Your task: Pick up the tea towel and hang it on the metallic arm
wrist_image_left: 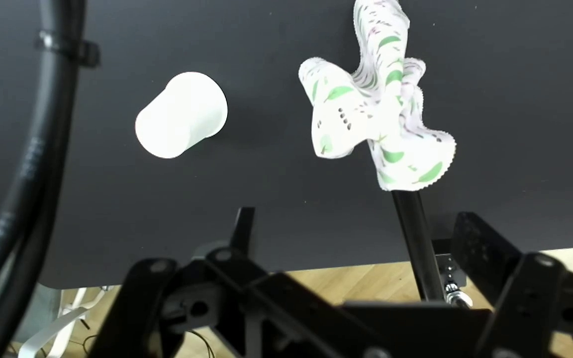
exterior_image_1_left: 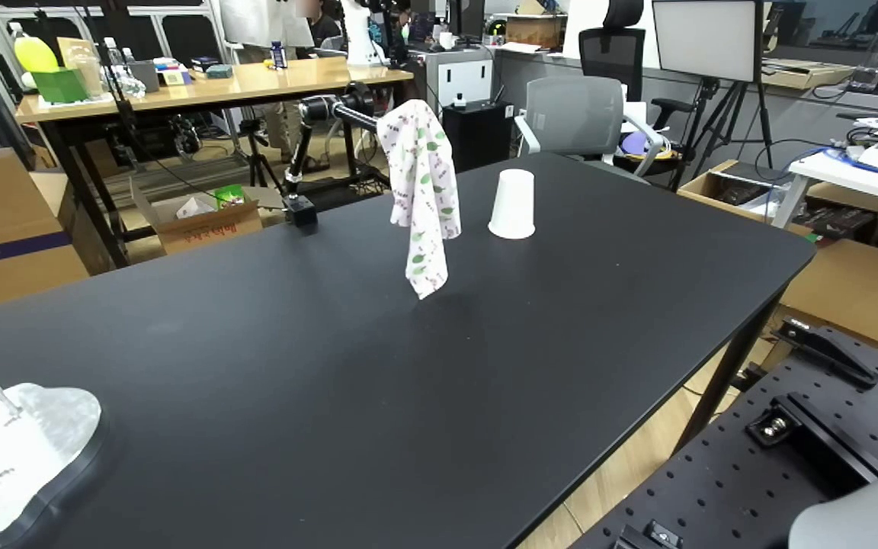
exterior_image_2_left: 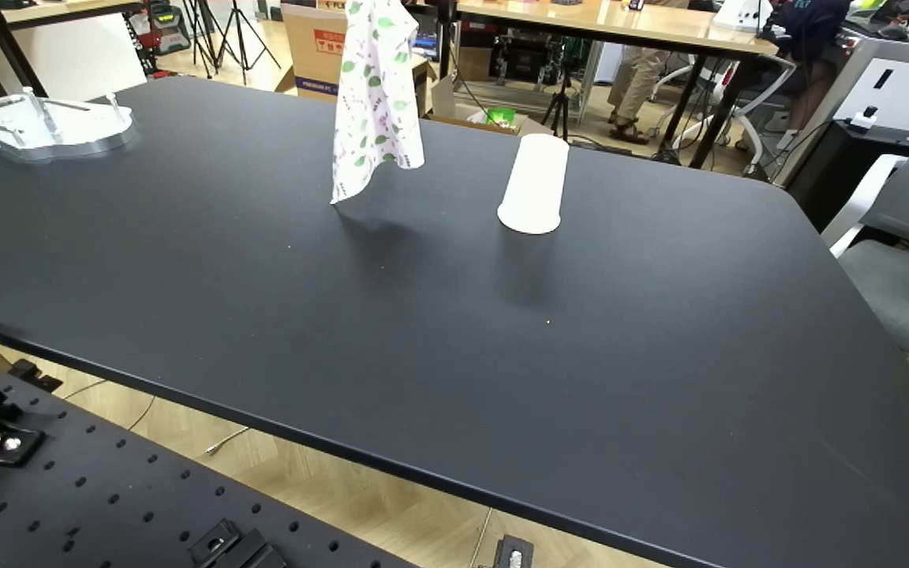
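Note:
The tea towel, white with green leaves and small purplish marks, hangs draped over the end of the metallic arm. The towel shows in both exterior views [exterior_image_1_left: 425, 191] [exterior_image_2_left: 378, 87] and in the wrist view [wrist_image_left: 388, 114]. Its lower corner hangs close over the table. The metallic arm [exterior_image_1_left: 355, 116] is a dark jointed rod clamped at the table edge; its bar [wrist_image_left: 416, 243] runs out from under the towel in the wrist view. My gripper [wrist_image_left: 356, 219] is open, its fingers wide apart and holding nothing, with the bar seen between them. The gripper is out of both exterior views.
A white cup stands upside down on the black table beside the towel, in both exterior views [exterior_image_1_left: 514, 206] [exterior_image_2_left: 535, 185] and the wrist view [wrist_image_left: 182, 114]. A metal plate with posts [exterior_image_1_left: 58, 435] lies on the table. A grey chair [exterior_image_1_left: 572, 114] stands past the edge.

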Controlling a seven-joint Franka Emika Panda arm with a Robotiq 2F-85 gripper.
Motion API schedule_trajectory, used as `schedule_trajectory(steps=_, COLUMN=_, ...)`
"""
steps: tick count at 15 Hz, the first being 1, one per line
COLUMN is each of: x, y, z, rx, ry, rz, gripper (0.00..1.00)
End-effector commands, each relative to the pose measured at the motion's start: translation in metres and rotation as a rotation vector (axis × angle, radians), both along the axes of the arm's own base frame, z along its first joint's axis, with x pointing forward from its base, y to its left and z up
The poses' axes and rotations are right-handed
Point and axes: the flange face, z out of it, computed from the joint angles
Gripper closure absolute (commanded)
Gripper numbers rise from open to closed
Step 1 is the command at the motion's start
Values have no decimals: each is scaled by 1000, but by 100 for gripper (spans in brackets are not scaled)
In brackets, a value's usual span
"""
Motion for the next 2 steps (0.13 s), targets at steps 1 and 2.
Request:
schedule_trajectory(steps=1, x=0, y=0, z=0, rx=0, ry=3, rz=1, gripper=0)
schedule_trajectory(steps=2, x=1, y=0, z=-1, rx=0, ry=4, rz=1, gripper=0)
